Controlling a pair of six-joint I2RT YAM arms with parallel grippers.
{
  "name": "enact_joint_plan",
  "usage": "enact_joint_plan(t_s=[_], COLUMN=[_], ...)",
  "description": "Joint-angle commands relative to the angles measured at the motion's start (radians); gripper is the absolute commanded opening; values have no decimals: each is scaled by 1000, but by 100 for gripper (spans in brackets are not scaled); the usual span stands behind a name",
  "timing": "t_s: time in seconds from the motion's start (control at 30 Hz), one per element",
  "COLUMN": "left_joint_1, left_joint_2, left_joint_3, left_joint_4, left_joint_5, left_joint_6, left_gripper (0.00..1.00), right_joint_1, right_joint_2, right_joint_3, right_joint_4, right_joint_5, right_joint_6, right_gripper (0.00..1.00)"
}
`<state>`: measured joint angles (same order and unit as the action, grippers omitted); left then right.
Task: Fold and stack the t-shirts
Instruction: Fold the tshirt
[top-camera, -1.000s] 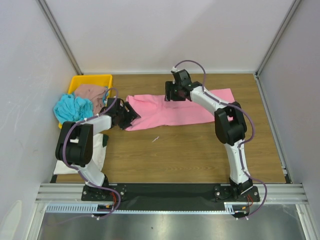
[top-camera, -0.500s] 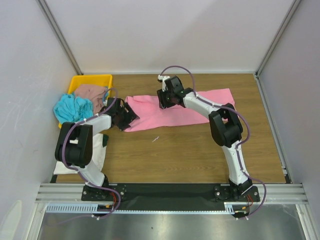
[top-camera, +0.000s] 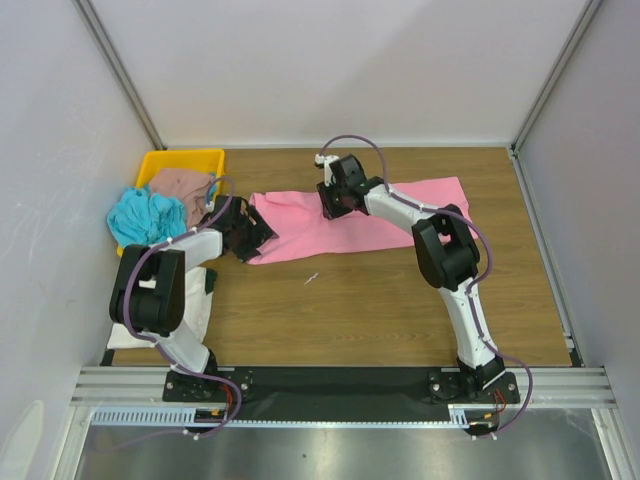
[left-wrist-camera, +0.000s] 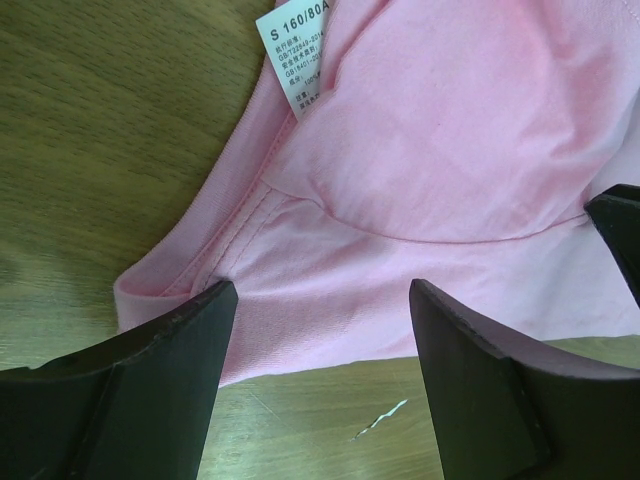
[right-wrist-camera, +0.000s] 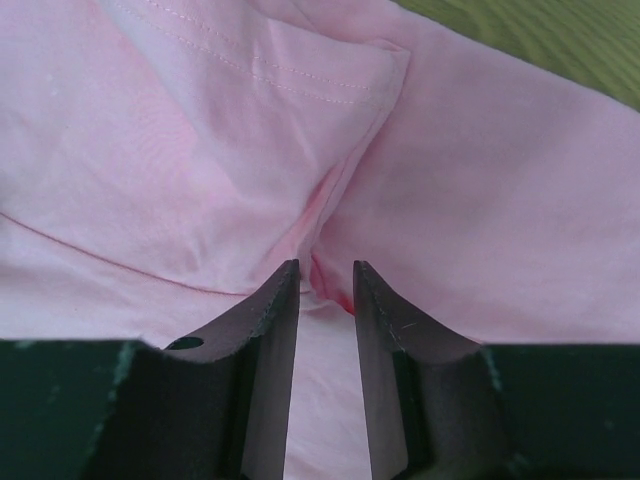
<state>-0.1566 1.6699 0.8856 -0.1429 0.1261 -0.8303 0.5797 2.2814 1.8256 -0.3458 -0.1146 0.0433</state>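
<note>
The bright pink t-shirt (top-camera: 300, 228) lies spread across the middle of the table, and it fills the left wrist view (left-wrist-camera: 460, 130) and the right wrist view (right-wrist-camera: 150, 150). My right gripper (top-camera: 334, 204) presses down on its upper middle. Its jaws (right-wrist-camera: 326, 272) stand narrow, with a raised fold of pink cloth between the tips, not yet pinched. My left gripper (top-camera: 257, 233) hovers open over the shirt's left corner (left-wrist-camera: 322, 300), with nothing between its fingers. A white size label (left-wrist-camera: 295, 50) shows there. The turquoise t-shirt (top-camera: 140, 215) and the brown-pink t-shirt (top-camera: 185, 185) are bunched at the left.
A yellow tray (top-camera: 190, 157) stands at the back left under the two bunched shirts. A cream-white t-shirt (top-camera: 128, 335) lies at the near left, partly under my left arm. Grey walls close in the table on three sides.
My right gripper has moved left along the pink shirt, lowered onto it and narrowed its jaws around a fold. The left arm has stayed put.
</note>
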Motion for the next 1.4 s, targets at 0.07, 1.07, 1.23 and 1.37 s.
enact_joint_plan(t_s=[0.07,1.07,1.23,1.37], left_joint_1=[-1,-1,-1,-1], left_joint_2=[11,8,8,10], left_joint_3=[-19,-25,-30,-31], left_joint_4=[-96,-93,-90,-90], left_joint_5=[-45,-43,-45,-45], left_joint_6=[7,11,10,10], left_gripper=[78,78,78,78], right_joint_1=[-3,-35,-55,-57], right_joint_2=[-5,-20,-30,-39], right_joint_3=[18,14,9,-12], right_joint_4=[11,-22,-33,-38], right_joint_5=[-5,79,93,113], right_joint_6=[23,59,58,72], right_gripper=[34,0,0,0])
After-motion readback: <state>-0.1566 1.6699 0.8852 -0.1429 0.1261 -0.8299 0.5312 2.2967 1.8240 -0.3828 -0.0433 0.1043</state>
